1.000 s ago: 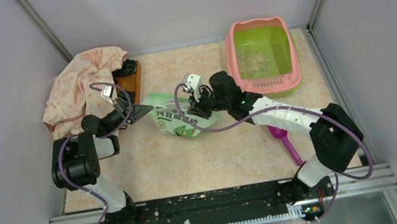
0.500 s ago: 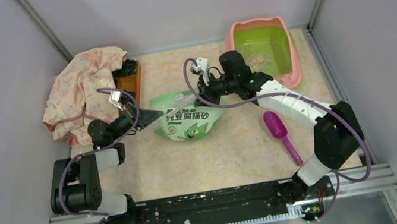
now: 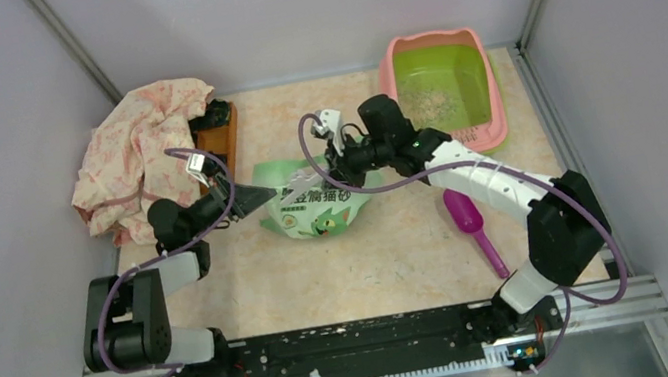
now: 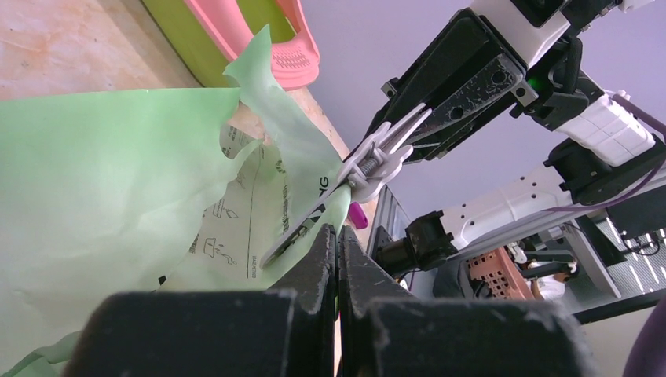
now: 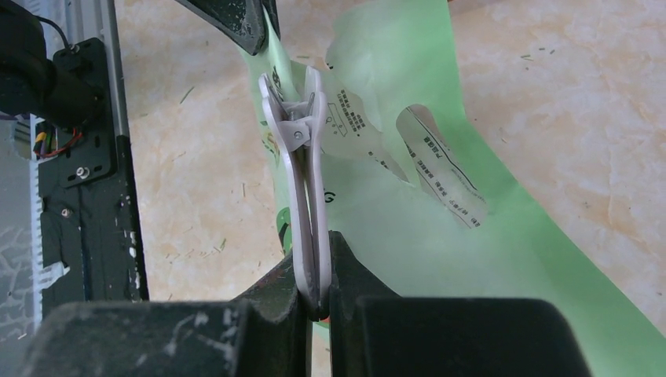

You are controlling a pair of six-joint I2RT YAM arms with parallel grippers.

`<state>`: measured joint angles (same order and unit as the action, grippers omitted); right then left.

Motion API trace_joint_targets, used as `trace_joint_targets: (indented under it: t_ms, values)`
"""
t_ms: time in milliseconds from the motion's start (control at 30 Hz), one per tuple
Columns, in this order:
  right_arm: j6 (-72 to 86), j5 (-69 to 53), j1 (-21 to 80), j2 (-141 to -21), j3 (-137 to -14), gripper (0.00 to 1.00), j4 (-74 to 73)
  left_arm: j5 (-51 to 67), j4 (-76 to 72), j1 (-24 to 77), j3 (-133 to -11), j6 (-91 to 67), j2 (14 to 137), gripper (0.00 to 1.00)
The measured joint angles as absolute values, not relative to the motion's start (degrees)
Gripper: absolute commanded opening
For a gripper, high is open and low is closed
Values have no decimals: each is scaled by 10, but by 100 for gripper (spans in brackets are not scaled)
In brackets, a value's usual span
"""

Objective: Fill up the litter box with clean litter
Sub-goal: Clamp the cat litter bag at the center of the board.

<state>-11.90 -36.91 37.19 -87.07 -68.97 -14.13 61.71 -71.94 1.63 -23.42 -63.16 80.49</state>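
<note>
1. Bag (image 3: 317, 201), light green film: lying mid-table and being held up by the left gripper, while scissors in the right one are cutting it open.
2. Left gripper (image 3: 247, 197): fingers pressing together and pinching the bag's left corner, apparently anchoring it against the cutting from the right.
3. Right gripper (image 5: 316, 271): jaws clamping the handle end of a pair of white scissors (image 5: 302, 157) that is cutting the bag's top edge. Squeezing there is, in my judgement, the way to cut the bag.
4. Litter box (image 3: 454, 138): sitting at the far right, well apart from the bag, and holding only a thin scatter of clean litter (image 3: 426, 105). The bulk is presumably waiting in the bag.
5. Purple scoop (image 3: 466, 213): lying idle on the right.
6. Markings: dark Chinese characters, appearing to read 豆腐猫砂, and a cartoon figure are showing on the bag face. A lone "G" and pictogram panels are showing near the scissors, too fine to read.
</note>
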Motion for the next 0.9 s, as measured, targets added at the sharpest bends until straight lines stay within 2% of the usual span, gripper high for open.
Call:
trace_joint_targets:
  t_ms: [500, 533, 600, 767, 900]
  values:
    - [-140, -345, 386, -921, -748, 0, -189, 611, -705, 8, -234, -620, 805, 0]
    - [-141, -344, 387, -922, -752, 2, -196, 611, -705, 7, -234, -620, 805, 0]
    - [-145, -341, 389, -922, -759, 18, -209, 612, -705, 6, -234, -621, 805, 0]
    - [-159, -323, 397, -936, -781, 46, -248, 626, -711, 10, -234, -624, 805, 0]
    - [-170, -297, 408, -938, -785, 60, -281, 632, -713, 12, -234, -625, 804, 0]
